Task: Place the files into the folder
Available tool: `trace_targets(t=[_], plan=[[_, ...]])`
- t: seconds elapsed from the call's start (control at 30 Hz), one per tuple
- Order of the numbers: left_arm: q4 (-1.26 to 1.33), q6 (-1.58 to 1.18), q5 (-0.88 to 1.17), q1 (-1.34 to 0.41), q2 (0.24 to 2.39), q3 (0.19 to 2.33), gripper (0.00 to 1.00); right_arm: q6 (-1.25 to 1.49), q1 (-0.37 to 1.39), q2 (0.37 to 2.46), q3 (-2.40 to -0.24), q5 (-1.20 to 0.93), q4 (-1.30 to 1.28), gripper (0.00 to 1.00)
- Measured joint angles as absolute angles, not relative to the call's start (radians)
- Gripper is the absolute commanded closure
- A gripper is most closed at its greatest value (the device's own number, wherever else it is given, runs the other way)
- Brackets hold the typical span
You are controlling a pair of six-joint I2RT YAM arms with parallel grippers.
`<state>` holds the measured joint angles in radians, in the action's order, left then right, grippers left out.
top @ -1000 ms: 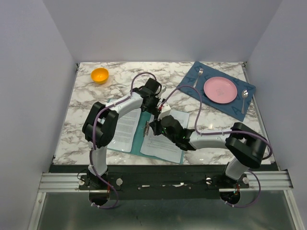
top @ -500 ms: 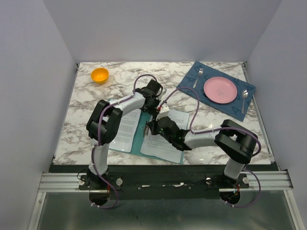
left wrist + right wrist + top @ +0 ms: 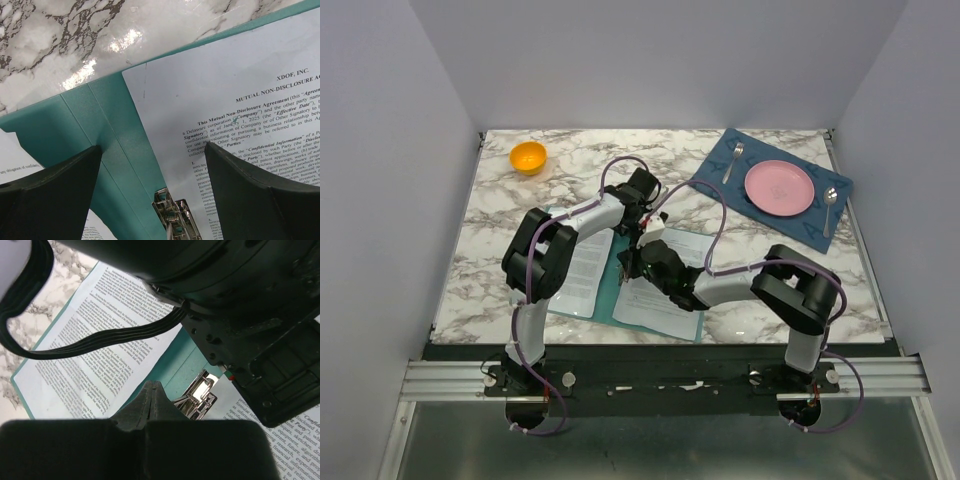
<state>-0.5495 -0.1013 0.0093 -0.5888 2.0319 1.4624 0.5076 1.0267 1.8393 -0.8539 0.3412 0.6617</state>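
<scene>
The desk [image 3: 500, 260] has a glossy white top veined with grey like marble. Plain pale walls [image 3: 650, 60] close it in at the far edge and along both sides, and a ribbed aluminium rail [image 3: 660, 375] runs along the near edge, where the two arm bases are bolted.

A small orange round bowl [image 3: 528, 157] stands at the far left corner. At the far right corner a dark blue patterned placemat [image 3: 713, 180] lies at an angle, carrying a pink round plate [image 3: 779, 187] with a metal fork [image 3: 732, 160] on its left and a metal spoon [image 3: 829, 205] on its right.

The thin flat teal-green folder [image 3: 608, 290] lies open on the desk, around the middle and towards the near edge. The printed paper files [image 3: 578, 275], white sheets dense with black text, lie flat on both halves, touching the green. A shiny metal clip [image 3: 172, 215] sits on the spine between them.

The left gripper [image 3: 152, 150] hangs over the far end of the spine with its jaws spread wide; its dark fingers [image 3: 50, 200] have only folder and paper below them and grip nothing. The right gripper [image 3: 151, 390] points at the spine just beside the clip, jaws pressed together and holding nothing. Whether its tip touches the folder cannot be told.
</scene>
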Motion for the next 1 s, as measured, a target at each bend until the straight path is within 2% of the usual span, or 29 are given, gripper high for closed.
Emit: trace_targets(t=[1.0], plan=[[-0.564, -0.070, 0.009, -0.585, 2.041, 1.472, 0.19, 0.524, 1.026, 1.934, -0.890, 0.162, 0.664, 0.99]])
